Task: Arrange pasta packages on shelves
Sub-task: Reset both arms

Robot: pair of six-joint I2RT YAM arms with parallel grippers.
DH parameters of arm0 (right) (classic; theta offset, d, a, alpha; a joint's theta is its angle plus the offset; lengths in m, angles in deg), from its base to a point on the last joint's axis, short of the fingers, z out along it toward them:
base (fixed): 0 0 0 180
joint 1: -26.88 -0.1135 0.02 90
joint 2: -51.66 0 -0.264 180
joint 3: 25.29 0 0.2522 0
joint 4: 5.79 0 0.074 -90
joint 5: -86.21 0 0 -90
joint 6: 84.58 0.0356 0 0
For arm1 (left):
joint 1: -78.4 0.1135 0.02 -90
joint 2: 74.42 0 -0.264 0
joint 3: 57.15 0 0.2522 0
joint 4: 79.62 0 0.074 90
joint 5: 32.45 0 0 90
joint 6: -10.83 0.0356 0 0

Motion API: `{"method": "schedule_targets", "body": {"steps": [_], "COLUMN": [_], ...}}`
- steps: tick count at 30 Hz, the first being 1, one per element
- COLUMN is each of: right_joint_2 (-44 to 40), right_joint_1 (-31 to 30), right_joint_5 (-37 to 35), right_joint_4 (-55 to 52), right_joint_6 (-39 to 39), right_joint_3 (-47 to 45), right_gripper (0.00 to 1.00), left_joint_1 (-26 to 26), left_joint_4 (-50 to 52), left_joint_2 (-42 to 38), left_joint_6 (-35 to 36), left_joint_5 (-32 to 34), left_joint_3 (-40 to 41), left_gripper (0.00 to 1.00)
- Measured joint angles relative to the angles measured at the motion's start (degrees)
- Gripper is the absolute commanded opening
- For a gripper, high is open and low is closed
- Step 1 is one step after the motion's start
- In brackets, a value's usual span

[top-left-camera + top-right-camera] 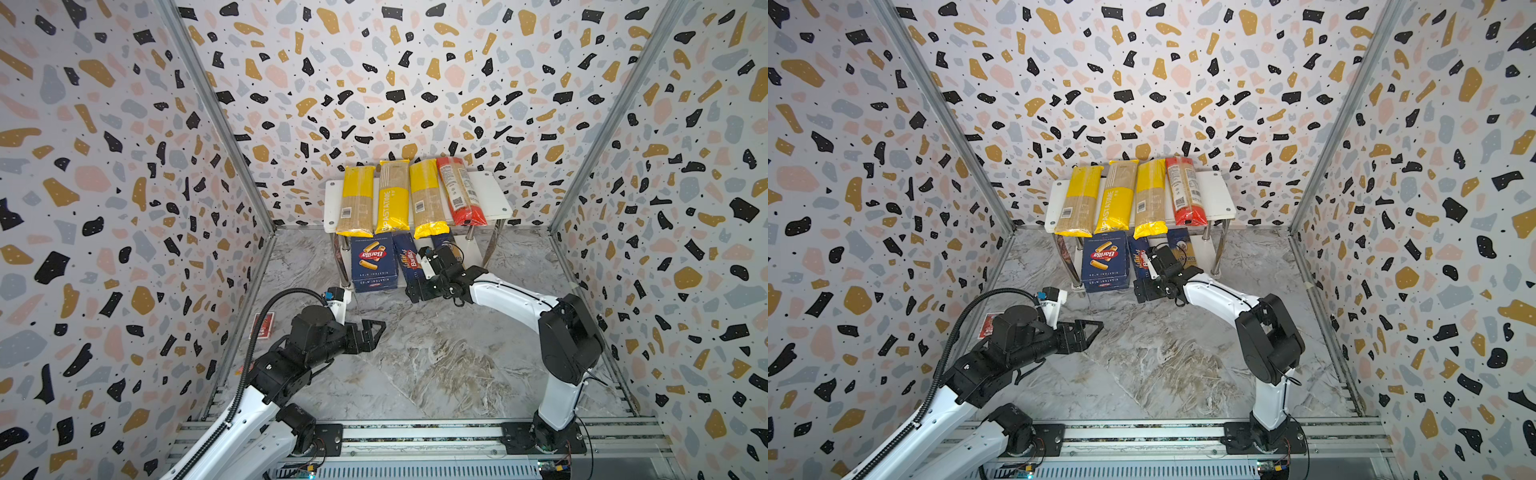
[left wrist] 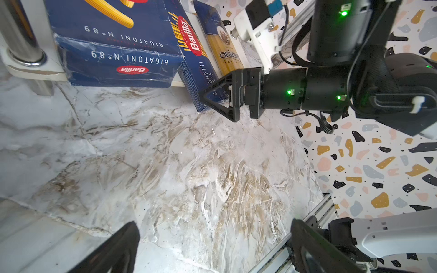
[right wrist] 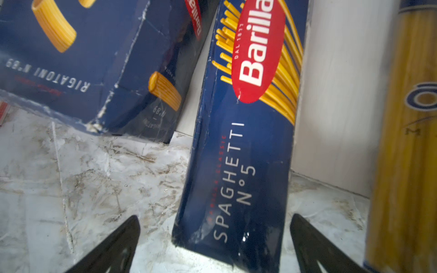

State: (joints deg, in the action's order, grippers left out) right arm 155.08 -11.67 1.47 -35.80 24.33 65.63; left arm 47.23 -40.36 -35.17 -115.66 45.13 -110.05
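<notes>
Top views only: three yellow spaghetti bags (image 1: 355, 201) and a red-orange bag (image 1: 459, 191) lie on the upper board of the shelves (image 1: 492, 195).

Right wrist view only: right gripper (image 3: 214, 217) is spread wide astride the near end of the Barilla spaghetti box (image 3: 238, 165), "SPAGHETTI N°5", not clamped on it. The box leans against the lower board between the Barilla rigatoni box (image 2: 113, 47), "RIGATONI N°89", and the ankara bag (image 2: 227, 54). The bag's name reads only in the left wrist view.

Left gripper (image 2: 214, 223) is spread wide and empty over the marble floor (image 2: 189, 165).
</notes>
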Motion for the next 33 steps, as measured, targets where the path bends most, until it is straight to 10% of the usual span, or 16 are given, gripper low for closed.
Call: {"method": "schedule_targets", "body": {"steps": [17, 33], "right_joint_2": [-24.9, -56.0], "right_joint_1": [0.0, 5.6], "right_joint_5": [2.2, -10.1], "right_joint_4": [1.1, -0.9], "right_joint_6": [0.3, -2.6], "right_joint_3": [-21.1, -38.0], "right_gripper": [0.99, 0.99], "left_joint_1": [0.0, 0.0], "left_joint_4": [2.0, -4.1], "left_joint_2": [4.9, -1.4], "left_joint_6": [3.3, 9.5], "left_joint_5": [17.3, 42.9], "left_joint_3": [-3.0, -1.8], "left_gripper": [0.99, 1.0]}}
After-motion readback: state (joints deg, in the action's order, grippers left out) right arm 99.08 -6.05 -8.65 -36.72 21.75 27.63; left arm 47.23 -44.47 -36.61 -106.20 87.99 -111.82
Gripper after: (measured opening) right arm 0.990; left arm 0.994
